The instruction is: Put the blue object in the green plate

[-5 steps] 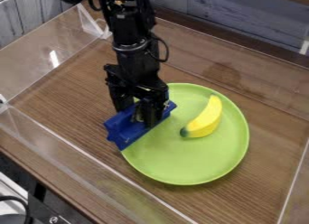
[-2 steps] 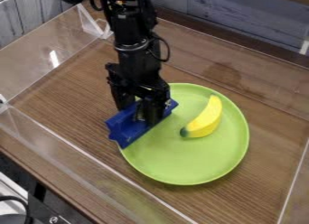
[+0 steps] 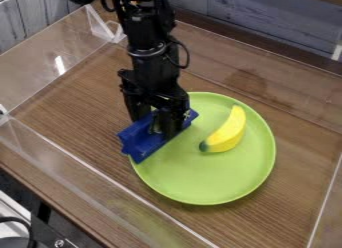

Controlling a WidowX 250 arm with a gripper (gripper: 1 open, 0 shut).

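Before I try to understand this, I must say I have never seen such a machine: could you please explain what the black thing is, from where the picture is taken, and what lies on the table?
The black thing is a robot arm reaching down from the top of the picture. At its lower end sits its tool, two fingers pointing straight down. There is one picture only, taken by a camera standing off the table and looking down at it at an angle. The surface is a wooden table with clear plastic walls around it. On it lies a round green plate, and on the plate a yellow banana. The fingers stand on either side of a long dark-blue block, which rests partly over the plate's left edge and partly over the wood. Whether the fingers still press on the block I cannot tell.
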